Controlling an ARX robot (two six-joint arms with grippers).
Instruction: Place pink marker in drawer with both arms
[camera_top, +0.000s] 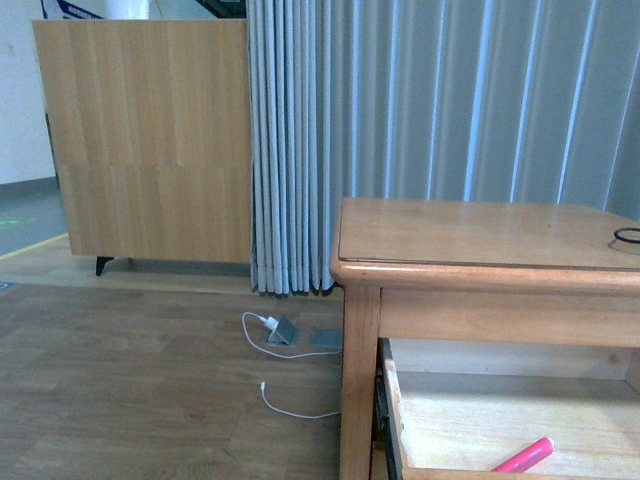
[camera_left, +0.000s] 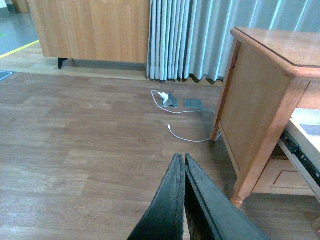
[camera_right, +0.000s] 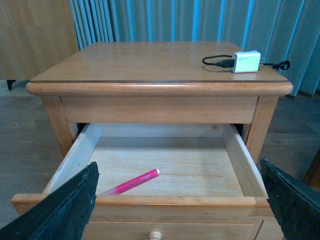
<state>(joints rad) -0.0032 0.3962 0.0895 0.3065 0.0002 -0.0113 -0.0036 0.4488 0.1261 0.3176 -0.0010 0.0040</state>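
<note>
The pink marker lies loose on the floor of the open upper drawer, slanted, near the drawer's front wall; it also shows in the front view. The drawer is pulled out of the honey-coloured nightstand. Its pale knob shows at the frame's lower edge. My right gripper is open and empty, its two black fingers spread wide in front of the drawer. My left gripper is shut and empty, over the wood floor beside the nightstand's side.
A white charger block with a black cable lies on the nightstand top. A white cable and a floor socket lie on the wood floor by the grey curtain. A wooden cabinet stands behind.
</note>
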